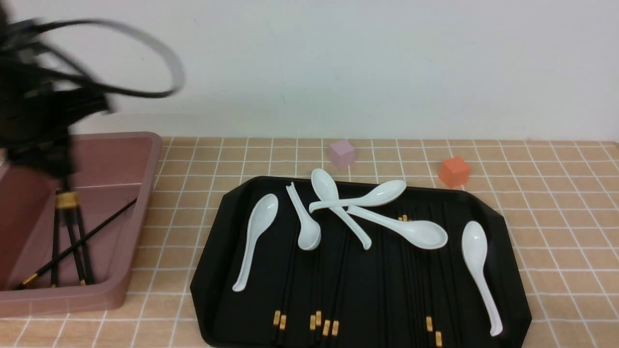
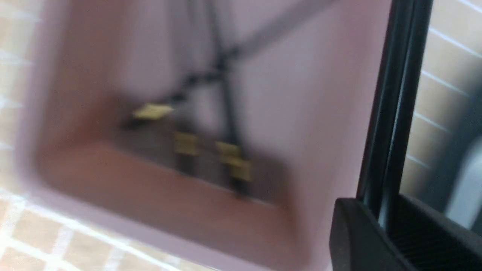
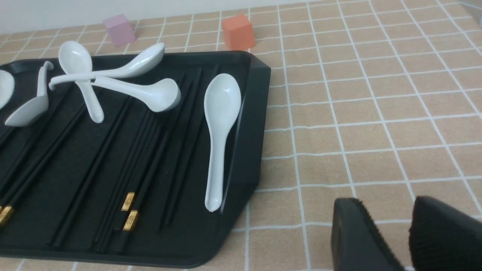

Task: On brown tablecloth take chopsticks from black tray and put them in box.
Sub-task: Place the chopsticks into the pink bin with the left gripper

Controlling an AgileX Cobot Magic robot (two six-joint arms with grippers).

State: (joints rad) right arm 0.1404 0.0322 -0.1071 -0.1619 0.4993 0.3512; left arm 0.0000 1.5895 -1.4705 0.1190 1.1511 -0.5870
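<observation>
Left gripper (image 1: 57,180) is hanging blurred over the box (image 1: 63,297), left of the black tray (image 1: 217,290), in your front view, clamping a chopstick pair (image 1: 67,200) by its gold end; tray chopsticks (image 1: 330,327) are lying among white spoons (image 1: 256,227). Your left wrist view is showing that pair (image 2: 395,105) passing one finger (image 2: 376,241), loose chopsticks (image 2: 228,113) lying in the box. Your right wrist view is showing the right gripper (image 3: 391,214) hovering slightly parted, empty, right of the tray.

The left arm (image 1: 34,111) is seen as a blurred black mass, topped by a grey-black cable (image 1: 179,72) curved in a wide loop. The right gripper (image 3: 391,210) is made of matte black fingers (image 3: 357,233), finely ribbed on the inner faces.
</observation>
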